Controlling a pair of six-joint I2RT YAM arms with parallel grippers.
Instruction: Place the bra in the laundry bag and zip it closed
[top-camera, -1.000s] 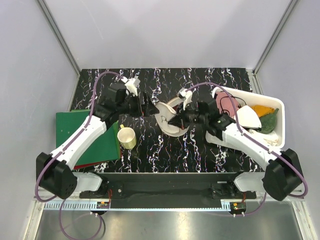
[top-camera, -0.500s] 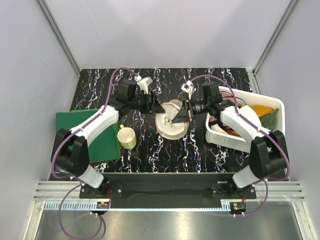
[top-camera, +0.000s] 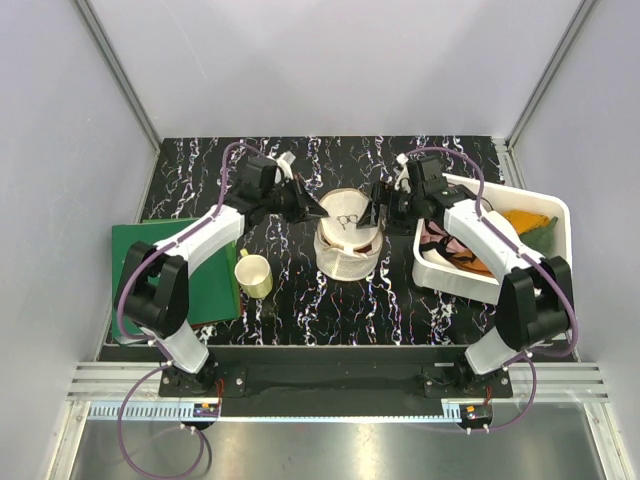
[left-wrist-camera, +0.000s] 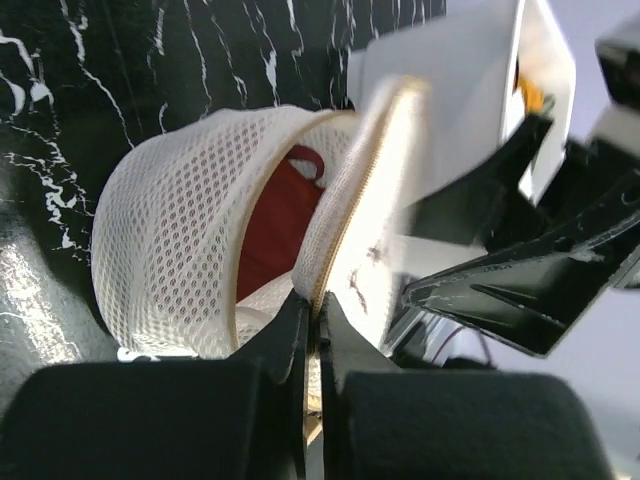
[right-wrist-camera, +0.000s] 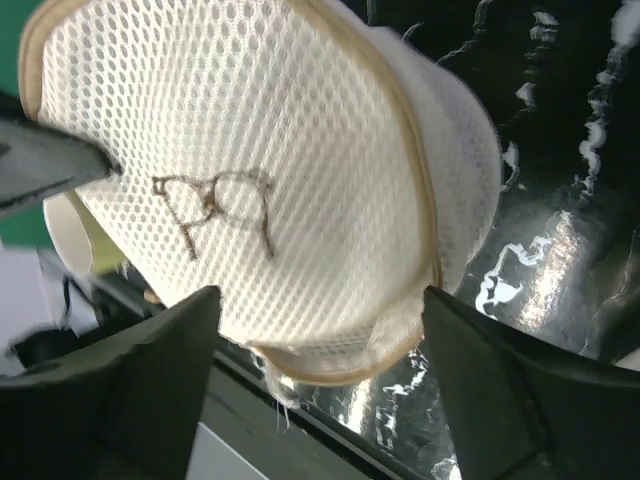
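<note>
The laundry bag (top-camera: 345, 255), a cream-white mesh pouch with a small dark mark, sits at the middle of the black marbled table, its lid flap lifted. In the left wrist view the dark red bra (left-wrist-camera: 280, 215) lies inside the laundry bag (left-wrist-camera: 170, 230), seen through the gaping rim. My left gripper (top-camera: 320, 212) is shut on the bag's zipper rim, which shows as the left gripper (left-wrist-camera: 315, 312) pinching the tan edge. My right gripper (top-camera: 376, 214) stands open at the bag's right side. In the right wrist view the right gripper (right-wrist-camera: 320, 300) has the laundry bag's (right-wrist-camera: 290, 150) edge between its spread fingers, untouched.
A white bin (top-camera: 440, 282) at the right holds an orange cloth (top-camera: 525, 218), a green cloth (top-camera: 540, 246) and pink fabric. A cream-yellow cup (top-camera: 253, 275) stands left of the bag. A green board (top-camera: 140, 255) lies at the table's left edge.
My left gripper has shut on the bag's rim. My right gripper has let go of the bag and opened. Both grippers moved to the right and down, and the bag now stands higher with its flap up.
</note>
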